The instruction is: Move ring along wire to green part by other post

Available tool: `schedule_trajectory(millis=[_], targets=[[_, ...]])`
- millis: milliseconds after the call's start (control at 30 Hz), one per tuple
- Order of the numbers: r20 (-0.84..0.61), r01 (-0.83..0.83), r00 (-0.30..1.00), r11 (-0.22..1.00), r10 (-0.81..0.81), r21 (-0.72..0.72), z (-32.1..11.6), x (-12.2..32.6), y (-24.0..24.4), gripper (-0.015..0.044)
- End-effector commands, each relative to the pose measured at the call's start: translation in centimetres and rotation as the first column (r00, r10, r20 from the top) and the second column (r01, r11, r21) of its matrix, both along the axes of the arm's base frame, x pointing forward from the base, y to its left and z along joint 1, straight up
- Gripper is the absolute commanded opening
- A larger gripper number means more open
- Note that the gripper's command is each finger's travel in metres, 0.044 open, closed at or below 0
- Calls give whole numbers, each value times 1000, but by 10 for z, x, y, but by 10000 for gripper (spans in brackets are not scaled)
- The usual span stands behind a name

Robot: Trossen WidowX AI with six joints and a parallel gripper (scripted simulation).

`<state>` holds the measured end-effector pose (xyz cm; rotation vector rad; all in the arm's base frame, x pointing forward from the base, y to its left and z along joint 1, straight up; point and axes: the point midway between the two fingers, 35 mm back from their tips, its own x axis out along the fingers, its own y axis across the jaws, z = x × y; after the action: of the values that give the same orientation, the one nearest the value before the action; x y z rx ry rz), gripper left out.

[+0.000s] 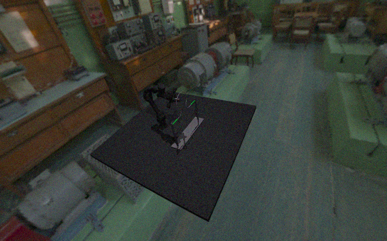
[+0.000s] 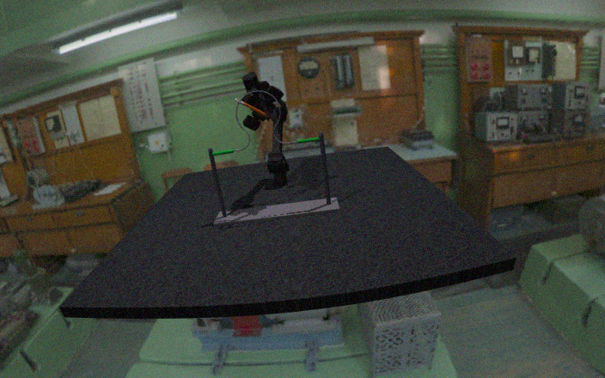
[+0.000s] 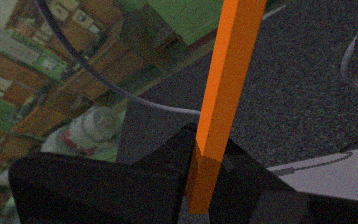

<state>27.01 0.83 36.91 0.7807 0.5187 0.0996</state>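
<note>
The orange handle [image 2: 253,108] [image 3: 219,90] slants down to the right from the small pale ring [image 2: 239,101] [image 1: 176,99], seen nearly edge-on in the exterior view. The ring is at the upper left of the grey wire's arch [image 2: 263,90] [image 3: 120,91]; whether it touches the wire cannot be told. My gripper [image 2: 265,116] [image 3: 199,131] is shut on the handle's far end. The left green part [image 2: 223,152] [image 1: 175,121] joins the left post [image 2: 216,182]; the right green part [image 2: 308,140] [image 1: 193,102] joins the right post [image 2: 325,171]. The ring is outside the wrist view.
The posts stand on a pale base strip [image 2: 276,211] [image 1: 190,130] on the dark table [image 2: 290,263] [image 1: 202,174]. The arm [image 2: 277,133] rises behind the wire, close to the arch in the exterior view. The wire passes behind the handle in the wrist view.
</note>
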Motion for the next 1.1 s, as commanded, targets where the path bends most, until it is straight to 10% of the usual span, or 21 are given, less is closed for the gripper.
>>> schedule_trajectory(millis=[0, 1067], targets=[[1, 1, 1000, 998, -1, -60, 0, 1, -1, -150], [1, 12, 1000, 888, -13, -459, -6, 1, -10, -150]])
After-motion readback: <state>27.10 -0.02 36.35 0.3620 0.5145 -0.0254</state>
